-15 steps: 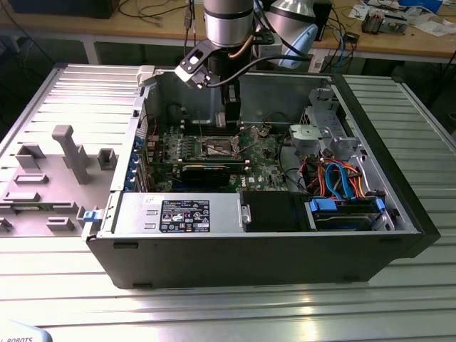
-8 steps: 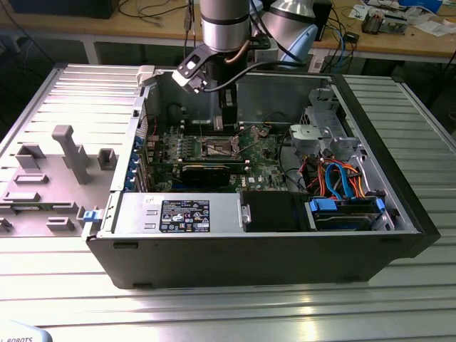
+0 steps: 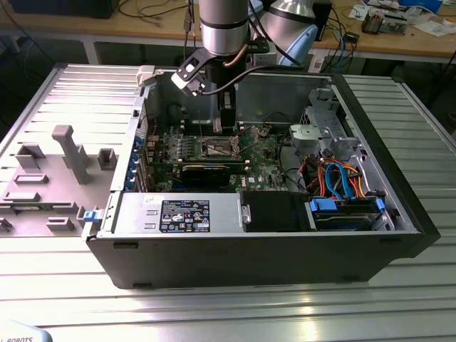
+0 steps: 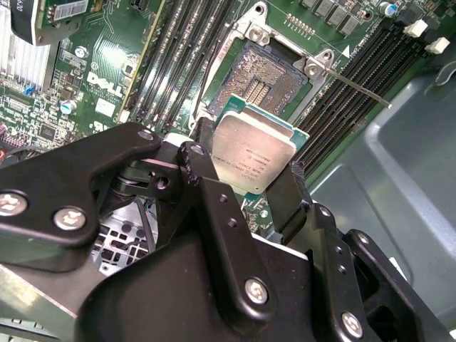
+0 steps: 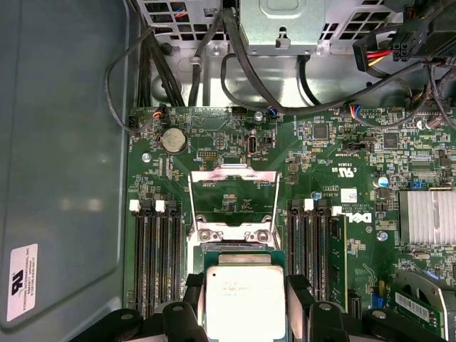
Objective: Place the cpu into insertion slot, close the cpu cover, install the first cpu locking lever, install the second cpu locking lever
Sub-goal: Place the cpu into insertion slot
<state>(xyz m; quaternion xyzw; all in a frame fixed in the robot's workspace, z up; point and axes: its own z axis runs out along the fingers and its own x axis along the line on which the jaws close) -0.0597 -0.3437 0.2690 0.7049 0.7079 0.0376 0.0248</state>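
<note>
Inside the open computer case (image 3: 249,260), which lies on a ribbed metal table (image 3: 235,310), the green motherboard (image 3: 256,153) sits near the centre of the exterior view. A black graphics card (image 3: 206,172) lies just below it in the frame, a silver power supply (image 3: 178,214) at lower centre, and a tangle of blue and orange cables (image 3: 342,182) at the exterior view's right. A grey fixture tray (image 3: 50,178) rests on the table at the exterior view's left (right beside the case). The arm drops in from top centre and the gripper (image 3: 226,121) hangs over the board. In the second wrist view its black fingers (image 4: 201,174) are clenched on two opposite edges of the cpu (image 4: 255,149), held just above the insertion slot (image 4: 267,75), whose dark contact field lies bare. A thin locking lever (image 4: 360,89) juts out beside the socket. In the first wrist view the cpu cover (image 5: 234,233) stands raised on its hinge, black memory slots (image 5: 158,256) flank the socket on both sides, and black cables (image 5: 242,64) hang past the board's edge.
</note>
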